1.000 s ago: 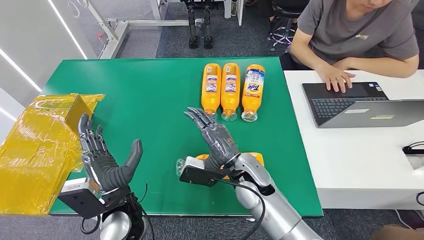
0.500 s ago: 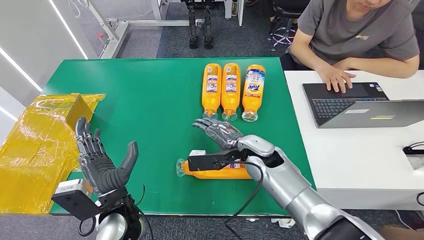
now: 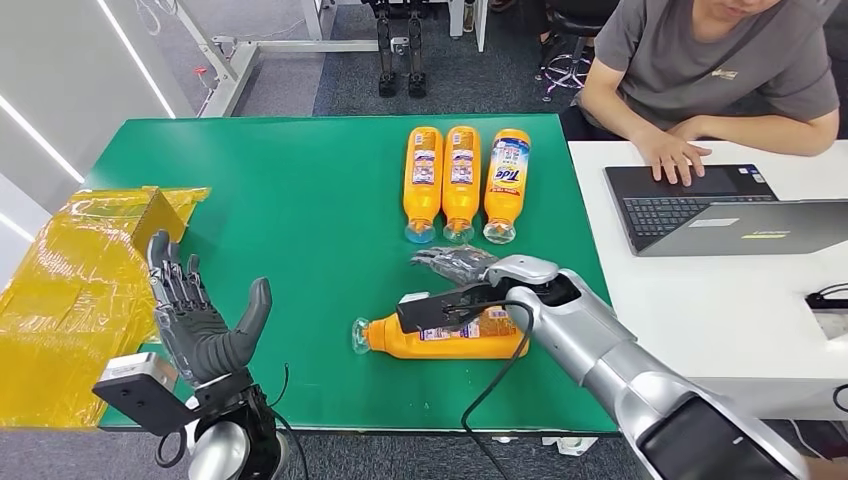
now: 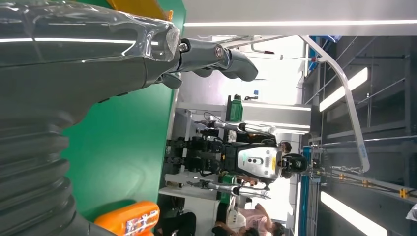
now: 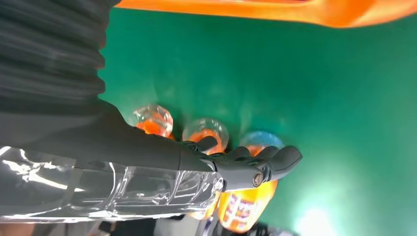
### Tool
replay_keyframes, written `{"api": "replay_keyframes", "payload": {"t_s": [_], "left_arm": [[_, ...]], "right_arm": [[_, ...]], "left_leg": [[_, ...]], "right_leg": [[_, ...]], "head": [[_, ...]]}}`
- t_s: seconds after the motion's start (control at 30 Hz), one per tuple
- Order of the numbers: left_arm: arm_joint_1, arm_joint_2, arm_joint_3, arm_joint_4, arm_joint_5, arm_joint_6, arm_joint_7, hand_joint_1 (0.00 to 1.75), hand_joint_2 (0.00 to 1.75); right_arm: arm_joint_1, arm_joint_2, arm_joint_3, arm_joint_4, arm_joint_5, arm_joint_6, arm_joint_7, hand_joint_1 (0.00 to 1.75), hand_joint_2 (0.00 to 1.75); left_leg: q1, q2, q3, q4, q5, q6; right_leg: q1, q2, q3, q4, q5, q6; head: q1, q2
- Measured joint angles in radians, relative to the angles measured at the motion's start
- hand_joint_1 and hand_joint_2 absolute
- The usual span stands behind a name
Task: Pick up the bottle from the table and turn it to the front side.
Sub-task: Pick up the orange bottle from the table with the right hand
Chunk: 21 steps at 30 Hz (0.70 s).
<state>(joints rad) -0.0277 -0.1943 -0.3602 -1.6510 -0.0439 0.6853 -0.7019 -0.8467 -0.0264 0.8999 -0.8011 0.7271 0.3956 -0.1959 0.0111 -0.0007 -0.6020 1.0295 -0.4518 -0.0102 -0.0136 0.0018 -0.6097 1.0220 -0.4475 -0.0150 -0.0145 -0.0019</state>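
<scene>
Four orange bottles lie on the green table [image 3: 280,180] — three in a row [image 3: 461,180] at the far edge, one [image 3: 450,337] apart nearer. One yellow box [image 3: 75,290], one laptop [image 3: 715,208], several people [image 3: 715,70].

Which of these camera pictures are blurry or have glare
Head view: sharp, evenly lit. Right wrist view: motion-blurred, the right hand and bottle caps soft, glare on its clear cover. Left wrist view: bright ceiling lights, highlights on the left hand.

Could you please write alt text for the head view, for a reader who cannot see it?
An orange bottle lies on its side on a green table, the right hand open just beyond it. Three more bottles lie in a row farther back, and the left hand is raised open.
</scene>
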Motion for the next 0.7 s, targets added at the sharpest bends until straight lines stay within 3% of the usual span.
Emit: {"api": "replay_keyframes", "payload": {"t_s": [0.27,0.53,0.7], "left_arm": [[-0.027,0.003,0.0,0.005,0.021,-0.026,0.0,0.0,1.75],[-0.034,0.002,0.002,0.008,0.023,-0.05,0.0,0.0,1.75],[-0.036,0.0,0.008,0.01,0.022,-0.053,0.0,0.0,1.75]], "right_arm": [[-0.053,-0.033,0.087,0.033,-0.051,0.085,-0.024,0.0,1.75],[-0.048,-0.081,0.159,0.017,-0.184,0.095,-0.023,0.0,1.75],[-0.035,-0.113,0.184,-0.004,-0.201,0.071,-0.006,0.0,1.75]], "left_leg": [[0.0,0.0,0.0,0.001,0.0,0.0],[0.0,0.0,0.0,0.001,0.0,0.0],[0.0,0.001,0.0,0.002,0.0,0.001]], "right_leg": [[0.0,0.0,0.001,0.0,0.0,0.0],[0.0,0.0,0.001,0.0,0.0,0.0],[0.0,0.001,0.001,0.0,0.0,0.0]], "head": [[0.0,0.0],[0.0,0.0],[0.0,0.0]]}}
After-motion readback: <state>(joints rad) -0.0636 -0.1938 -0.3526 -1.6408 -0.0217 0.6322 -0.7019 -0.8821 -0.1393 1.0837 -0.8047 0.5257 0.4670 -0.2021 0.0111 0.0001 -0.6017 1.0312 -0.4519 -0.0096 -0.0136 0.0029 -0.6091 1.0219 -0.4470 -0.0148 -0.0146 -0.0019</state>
